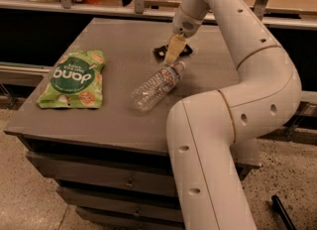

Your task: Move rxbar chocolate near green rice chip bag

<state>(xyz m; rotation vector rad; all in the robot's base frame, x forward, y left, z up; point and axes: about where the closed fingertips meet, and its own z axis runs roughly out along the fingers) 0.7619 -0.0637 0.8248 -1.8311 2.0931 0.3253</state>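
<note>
- Rxbar chocolate (pixel 161 52) lay flat towards the far side of the grey tabletop (pixel 124 125). It was a small black wrapper, partly hidden behind the gripper (pixel 172 58), which pointed steeply down right over it.
- From where I stood I could not tell whether the gripper was apart or clamped on the bar. It looked to be at the wrapper or just above it, so I took this for the picking-up step.
- Just beside the gripper's tip, on the near side, was the capped end of a clear plastic water bottle (pixel 157 86). The bottle lay on its side, slanting towards the front-left.
- That crowding probably explained the approach from above. A sideways sweep could nudge the bottle and set it rolling.
- The white arm (pixel 257 60) rose from the front right and arched over the table's right side to reach the bar.
- The green rice chip bag (pixel 73 79) lay flat and face-up near the left edge, well apart from the bar, with the bottle roughly between them.
- To my eye the task had barely begun. The bar would need lifting clear, carrying past the bottle and setting down beside the bag.
</note>
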